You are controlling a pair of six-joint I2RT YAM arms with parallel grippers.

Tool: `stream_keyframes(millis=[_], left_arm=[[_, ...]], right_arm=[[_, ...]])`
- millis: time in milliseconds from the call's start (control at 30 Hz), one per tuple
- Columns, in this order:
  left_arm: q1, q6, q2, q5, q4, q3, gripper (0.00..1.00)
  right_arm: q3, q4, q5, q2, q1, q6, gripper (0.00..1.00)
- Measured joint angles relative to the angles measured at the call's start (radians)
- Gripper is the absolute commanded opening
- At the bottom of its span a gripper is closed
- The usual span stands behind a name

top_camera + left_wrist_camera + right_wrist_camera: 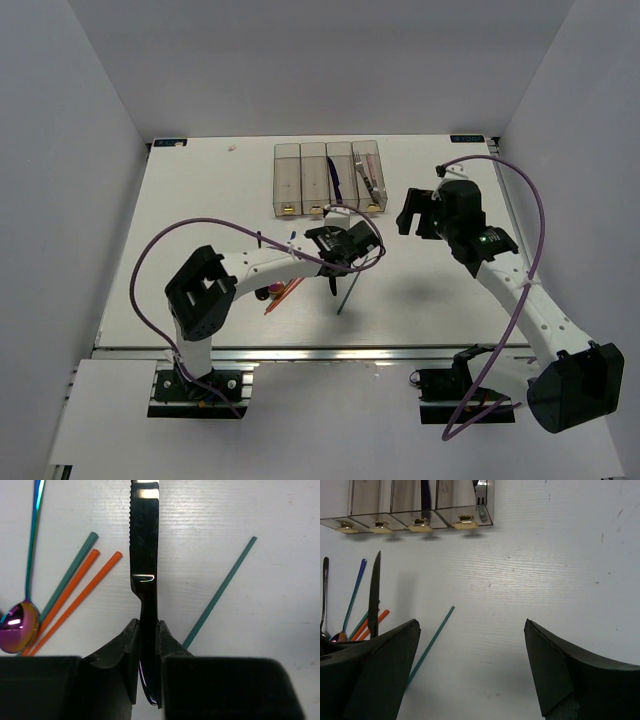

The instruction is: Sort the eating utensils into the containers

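Left fingers (148, 630) are clamped tight on a black knife (145, 555). They grip it near the handle end, and the serrated blade sticks straight out ahead of them. In the overhead view the knife sits near mid-desk, short of the containers (328, 178) and well apart from them. Right fingers (471, 630) are spread wide with nothing between them, over bare desk (560, 570) to the right of the loose pieces.

The containers are four joined bins in a row at the far middle of the desk, yellow tabs on the near ends. The third from the left holds a dark blue utensil (340, 183). The rightmost holds a silver fork.

Loose on the desk by the left fingers:
- A teal chopstick (220, 591) lies alone, right of the knife.
- A second teal chopstick (67, 575) lies left of the knife, just beside two orange chopsticks (62, 600), fanned out.
- An iridescent spoon (17, 622) with a purple bowl and blue-green handle lies second from the left.
- A black handle (324, 595) shows at the edge of the right wrist view; kind unclear.
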Motion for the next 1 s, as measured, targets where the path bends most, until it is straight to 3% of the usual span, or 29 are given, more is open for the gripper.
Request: stream_keyframes(millis=[167,333,633,1000], left_arm=[[-0.001,0.097,-0.039,-0.043,-0.001,0.071,0.0],[0.034,0.239,0.003,-0.055,0.02,0.279,0.0],[0.257,0.481,0.342,0.069,0.14,0.79,0.0],[0.351,0.628,0.467,0.158,0.353,0.765,0.0]], right_arm=[[0.002,-0.003,0.014,0.0,-0.023,0.003,0.89],[0.014,-0.007,0.029,0.0,-0.04,0.006,0.89],[0.016,-0.023,0.07,-0.069,-0.04,0.032,0.89],[-0.021,-0.043,0.033,-0.117,-0.04,0.052,0.89]])
